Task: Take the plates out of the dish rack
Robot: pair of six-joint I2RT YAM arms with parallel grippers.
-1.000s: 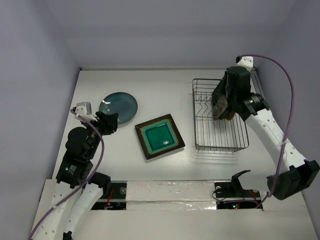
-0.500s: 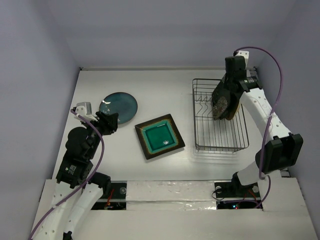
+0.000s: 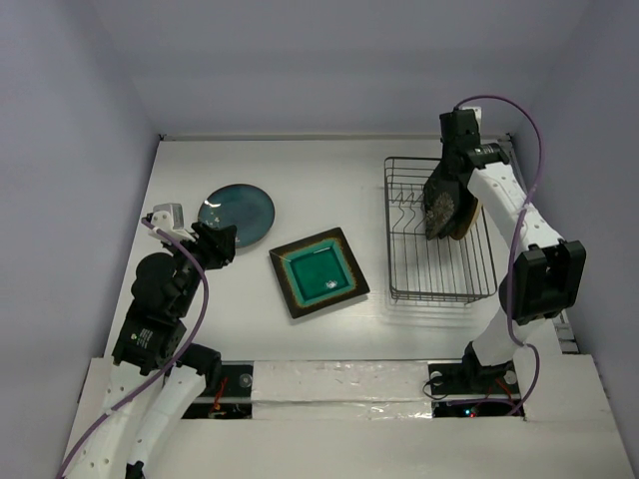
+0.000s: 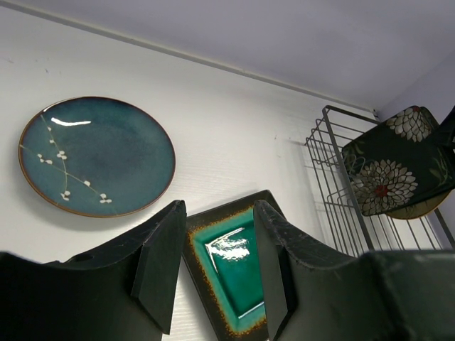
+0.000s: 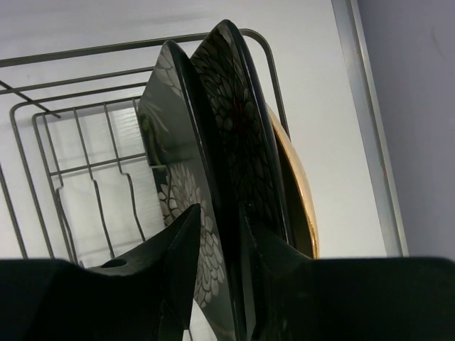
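White tabletop (image 3: 319, 170), far right: the wire dish rack (image 3: 409, 249) holds the black floral square plate (image 5: 242, 121) on edge, directly below the right gripper (image 5: 222, 220), whose jaws pinch its top rim. Another black floral plate leans just behind it, with a tan round plate behind that one. Lifting straight up seems the likely way out.

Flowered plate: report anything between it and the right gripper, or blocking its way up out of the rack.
Nothing visible does. The right gripper straddles the top rim of the flowered plate. The other plates stand close beside it, not above it, and the dish rack is open upward.
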